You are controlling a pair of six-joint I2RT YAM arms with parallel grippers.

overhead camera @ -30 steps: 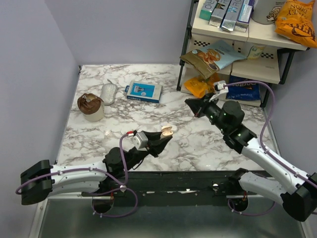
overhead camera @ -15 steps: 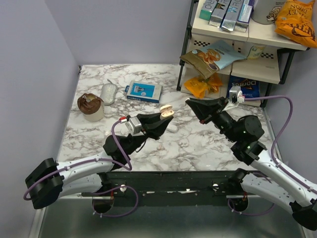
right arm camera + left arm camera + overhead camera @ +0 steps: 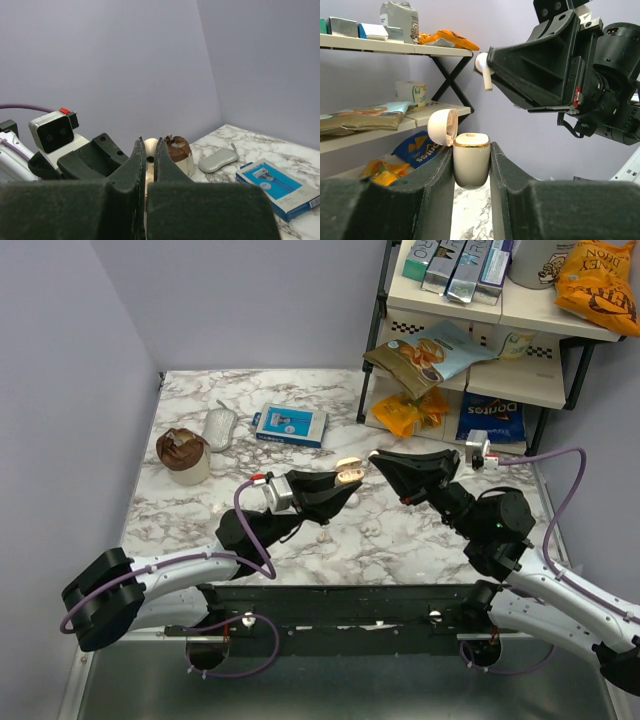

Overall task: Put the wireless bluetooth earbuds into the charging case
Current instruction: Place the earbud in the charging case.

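While the left claw [image 3: 341, 483] grips the open-lidded charging case [image 3: 471, 162] above the worktop [image 3: 190, 525], the right claw [image 3: 376, 457] pinches a white earbud [image 3: 482, 68] — hanging just above the case's mouth, not touching.

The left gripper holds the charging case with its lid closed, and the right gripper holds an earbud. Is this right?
No: the lid stands open, as the left wrist view shows. The left gripper holds the charging case, the right gripper an earbud.

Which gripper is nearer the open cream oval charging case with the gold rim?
Left. The left gripper is shut on the charging case; the right gripper hangs off its open top, apart, pinching a white earbud.
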